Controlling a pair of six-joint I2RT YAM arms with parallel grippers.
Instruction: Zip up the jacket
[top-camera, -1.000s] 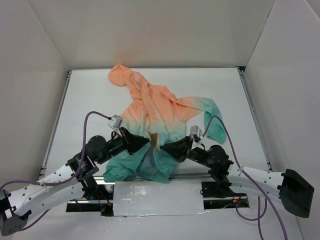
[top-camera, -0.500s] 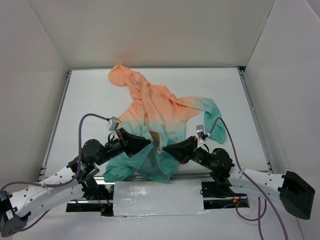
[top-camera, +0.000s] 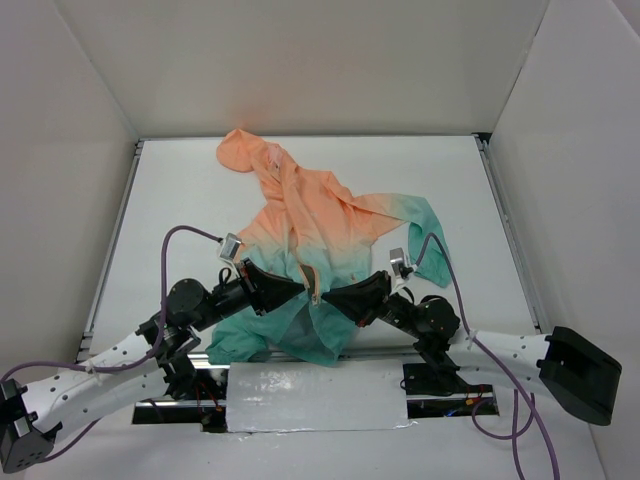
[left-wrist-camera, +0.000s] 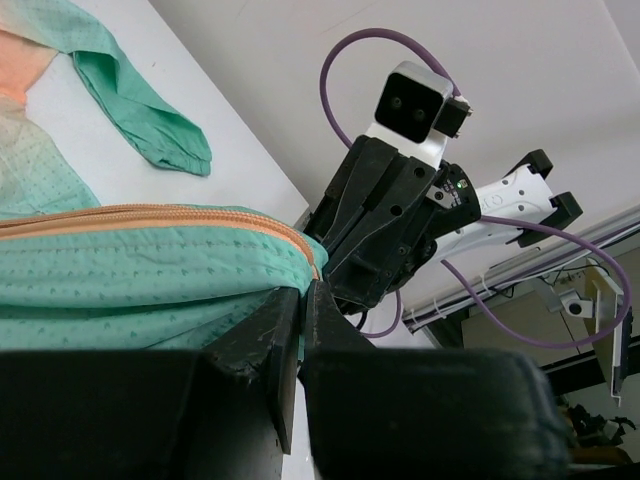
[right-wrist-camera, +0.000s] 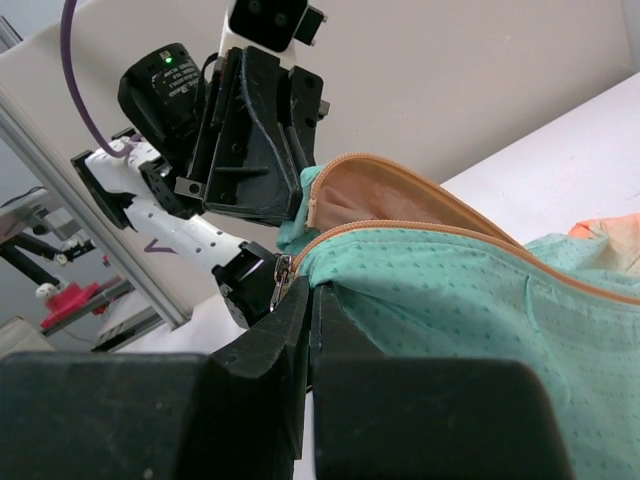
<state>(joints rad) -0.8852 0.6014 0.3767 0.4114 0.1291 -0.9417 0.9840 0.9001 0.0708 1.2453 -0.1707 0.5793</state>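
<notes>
The jacket (top-camera: 310, 225) lies on the white surface (top-camera: 180, 190), hood far from me and teal hem nearest my bases. Its orange zipper (top-camera: 316, 285) runs from the hem away toward the hood. My left claw (top-camera: 298, 287) and right claw (top-camera: 332, 296) face each other across it, each pinched shut on 1 front edge. The slider (right-wrist-camera: 283, 276) hangs just beside the right one, so I judge that arm nearer.
</notes>
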